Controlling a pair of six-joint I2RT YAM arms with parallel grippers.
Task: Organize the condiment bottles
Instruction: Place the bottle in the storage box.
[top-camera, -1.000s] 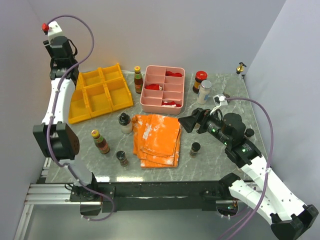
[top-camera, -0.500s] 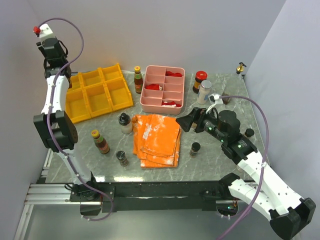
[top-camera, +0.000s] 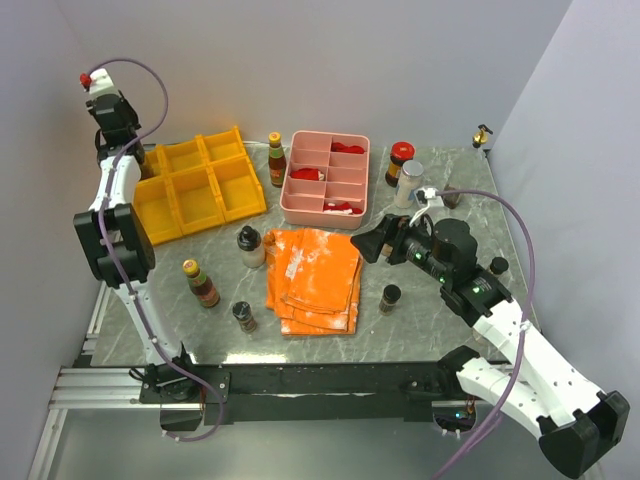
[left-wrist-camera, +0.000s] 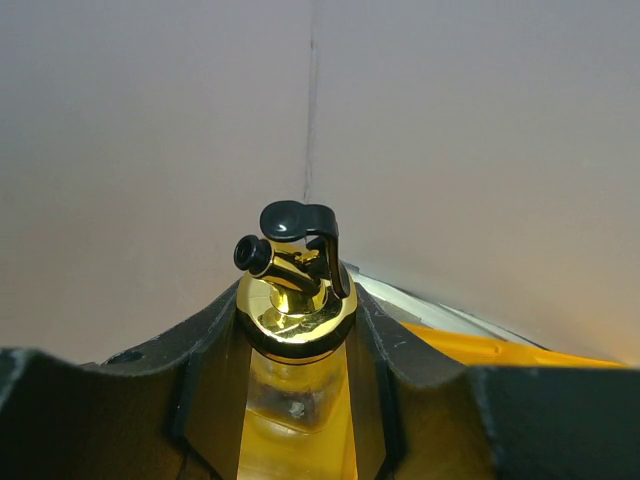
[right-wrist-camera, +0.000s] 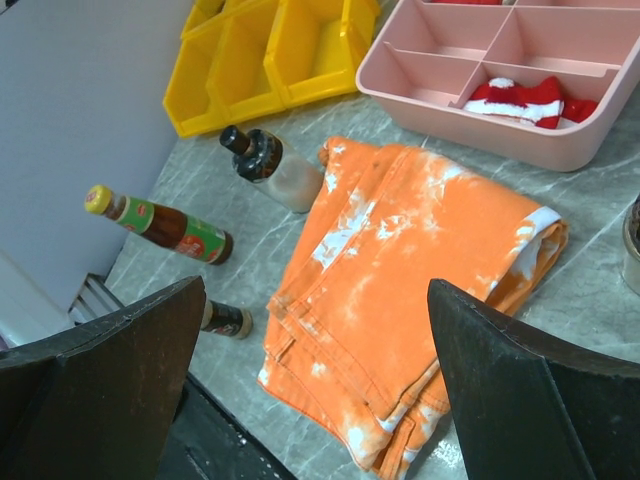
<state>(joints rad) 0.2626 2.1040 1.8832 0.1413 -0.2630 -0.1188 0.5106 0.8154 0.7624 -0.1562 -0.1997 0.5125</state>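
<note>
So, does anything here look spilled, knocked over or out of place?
Nothing looks spilled, and the small glass bottles on the grey table seem upright. The odd one out is the folded orange cloth with white blotches, lying mid-table among them, its layers fanned unevenly.

Condiment bottles (top-camera: 250, 246) stand upright, scattered; one clear, gold-spouted bottle (left-wrist-camera: 297, 312) is clamped in the left tool (left-wrist-camera: 296, 350).

1. The top view looks down from behind over the whole table (top-camera: 440, 170).
2. The left wrist view, close on the gold-capped bottle (left-wrist-camera: 297, 312), faces a wall corner (left-wrist-camera: 312, 110) (roughly level).
3. The right wrist view slants down and shares the orange cloth (right-wrist-camera: 400, 270) with the top view.
</note>
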